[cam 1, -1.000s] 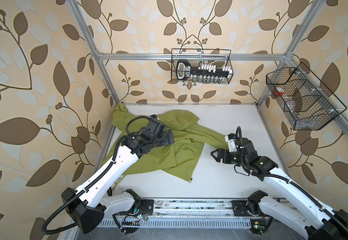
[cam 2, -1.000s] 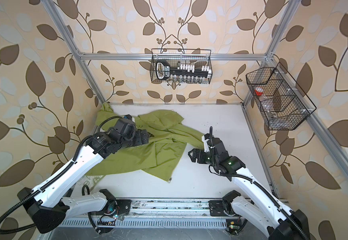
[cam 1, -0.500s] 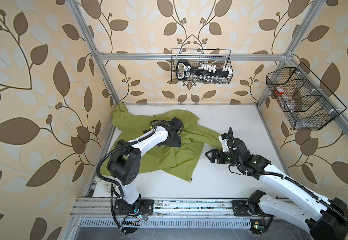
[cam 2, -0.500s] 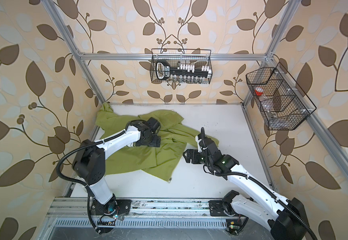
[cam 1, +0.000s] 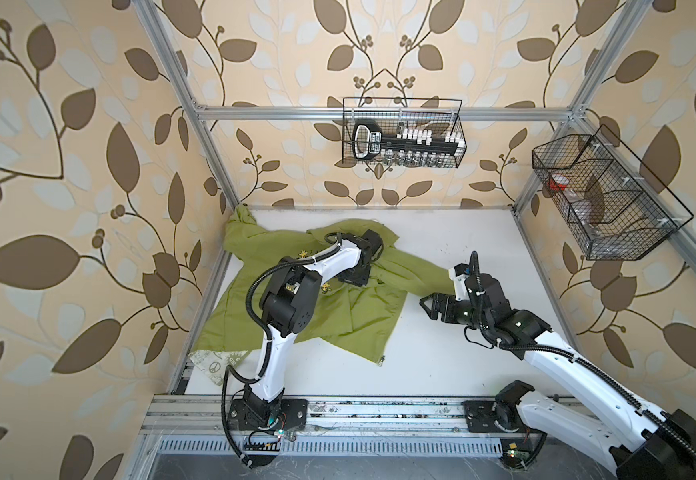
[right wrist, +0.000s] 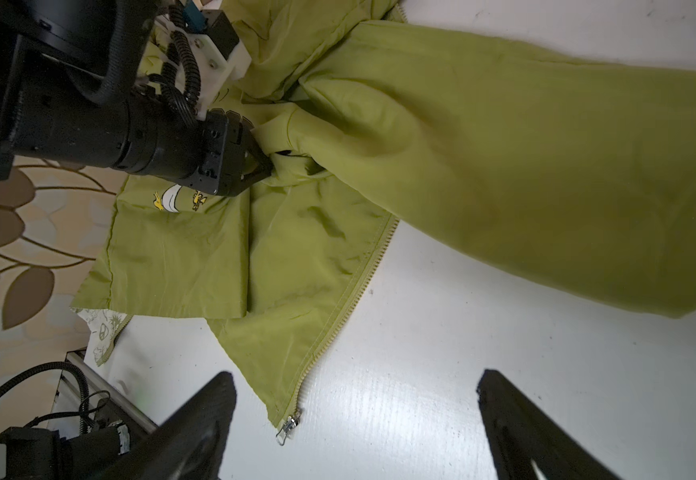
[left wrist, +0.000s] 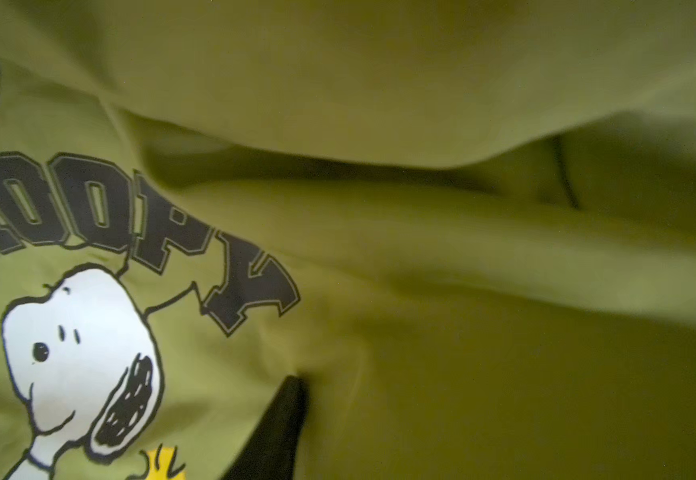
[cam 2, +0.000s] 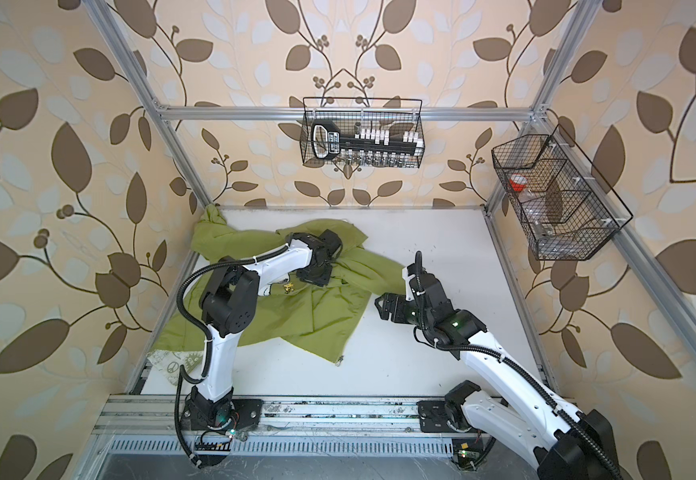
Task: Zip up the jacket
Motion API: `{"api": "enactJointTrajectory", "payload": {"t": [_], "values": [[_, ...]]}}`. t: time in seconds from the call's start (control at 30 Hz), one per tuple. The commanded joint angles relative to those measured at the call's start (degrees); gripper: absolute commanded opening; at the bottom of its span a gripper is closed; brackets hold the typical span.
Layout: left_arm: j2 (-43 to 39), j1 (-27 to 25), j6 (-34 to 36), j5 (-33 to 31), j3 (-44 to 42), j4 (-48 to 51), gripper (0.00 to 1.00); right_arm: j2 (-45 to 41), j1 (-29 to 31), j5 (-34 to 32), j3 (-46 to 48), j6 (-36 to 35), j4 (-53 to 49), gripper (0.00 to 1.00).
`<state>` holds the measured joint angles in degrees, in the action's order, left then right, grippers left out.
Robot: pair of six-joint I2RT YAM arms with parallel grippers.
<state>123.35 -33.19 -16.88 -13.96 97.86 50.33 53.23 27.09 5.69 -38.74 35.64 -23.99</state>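
**Operator:** Where is the garment, and what bounds it?

**Technician:** The jacket point(cam 1: 338, 307) lies crumpled on the left half of the table point(cam 1: 483, 232). One part climbs into the back left corner. A corner showing printed lining point(cam 1: 217, 365) overhangs the front left edge. The toothed zipper edge point(right wrist: 350, 299) lies free on the table and ends at the zipper pull point(right wrist: 288, 426). Right of the garment, the table is bare white surface.

**Operator:** Claw states?

**Technician:** The left gripper point(right wrist: 265, 166) is still closing on a fold of the jacket beside the Snoopy print point(left wrist: 80, 353). The right gripper point(right wrist: 354, 382) stands over bare table near the pull, jaws wide apart, touching nothing.

**Operator:** Containers?

**Technician:** The back-wall basket point(cam 1: 402, 137) holds a black holder with white pieces. The side basket point(cam 1: 612, 199) is divided. A red-topped item point(cam 1: 559, 183) sits in its far compartment; the other contents cannot be identified.
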Motion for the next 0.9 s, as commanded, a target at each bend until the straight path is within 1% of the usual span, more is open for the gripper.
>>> {"api": "enactJointTrajectory", "payload": {"t": [0.0, 0.07, 0.2, 0.3, 0.4, 0.47, 0.53, 0.7, 0.77, 0.87], "values": [[0.5, -3.0, 0.1, 1.5, 8.2, 3.1, 0.14, -1.6, -2.8, 2.4, 1.2, -1.4, -1.6, 0.92], [2.5, -4.1, -0.7, 4.4, 13.5, 4.3, 0.0, -2.0, -5.3, 4.0, 1.5, -1.9, -1.8, 0.91], [7.0, -6.3, -2.7, 9.0, 25.4, 6.4, 0.0, -2.8, -9.6, 6.6, 1.4, -3.1, -2.8, 0.91], [9.5, -7.9, -4.9, 13.5, 32.4, 6.3, 0.0, -3.5, -11.6, 7.4, 1.3, -4.1, -3.7, 0.9], [11.5, -9.4, -8.1, 18.3, 37.7, 4.7, 0.0, -3.6, -14.5, 9.3, 1.5, -4.8, -4.1, 0.9], [12.1, -10.4, -10.6, 21.1, 39.4, 2.9, 0.0, -3.4, -16.7, 10.7, 1.3, -5.3, -4.5, 0.9], [11.5, -11.7, -13.0, 24.0, 38.8, -0.8, 0.0, -3.1, -19.0, 11.6, 1.1, -5.9, -5.0, 0.9], [9.1, -14.3, -16.7, 29.4, 39.4, -9.2, 0.0, -2.1, -26.0, 14.6, -0.3, -6.7, -5.7, 0.94], [7.4, -14.3, -17.0, 29.0, 39.4, -9.3, 0.0, -1.6, -28.7, 16.4, -1.1, -6.6, -5.7, 0.95], [3.4, -14.0, -14.8, 25.1, 37.5, -6.0, 0.0, -0.3, -31.7, 17.8, -2.4, -6.5, -5.7, 0.95]]}}
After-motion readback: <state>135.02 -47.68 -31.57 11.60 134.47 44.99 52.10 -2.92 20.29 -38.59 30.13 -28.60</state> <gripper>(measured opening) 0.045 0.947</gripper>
